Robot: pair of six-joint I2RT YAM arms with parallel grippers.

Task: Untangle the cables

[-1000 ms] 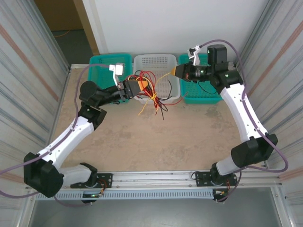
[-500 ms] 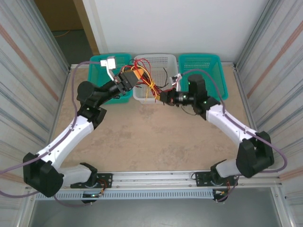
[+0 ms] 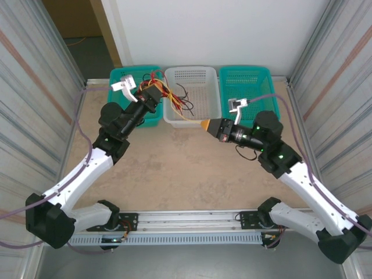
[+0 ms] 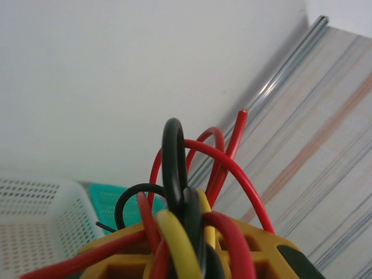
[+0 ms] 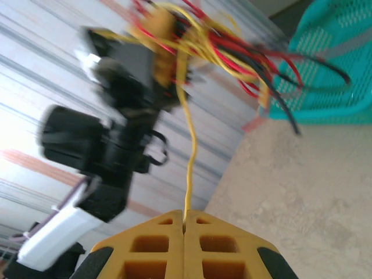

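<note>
The cables (image 3: pixel 173 96) are thin, glossy, round strands in red, black and yellow, knotted into a loose springy bunch with loops and free ends sticking out. In the top view the bunch sits in the upper middle of the frame, held above the seam between a teal mesh basket (image 3: pixel 119 77) and a white perforated basket (image 3: pixel 192 69), with several ends hanging over the white one.

The left gripper (image 3: pixel 154 94) is clenched on the bunch. In the left wrist view its ribbed yellow-orange fingers (image 4: pixel 113 253) squeeze the strands at the bottom edge, and red and black arcs rise above them against a plain white wall.

The left arm climbs diagonally from the lower left corner, elbow bent, with the wrist tipped up and to the right.

The right gripper (image 3: pixel 204 124) lies just below the white basket's near rim, above the speckled tan table (image 3: pixel 186 174). Its fingers are pressed together on a single yellow cable (image 5: pixel 189 145), which runs straight up from them to the bunch in the upper part of the right wrist view; that picture is motion-blurred.

The right arm rises from the lower right corner, and its wrist lies nearly level, pointing left.
</note>
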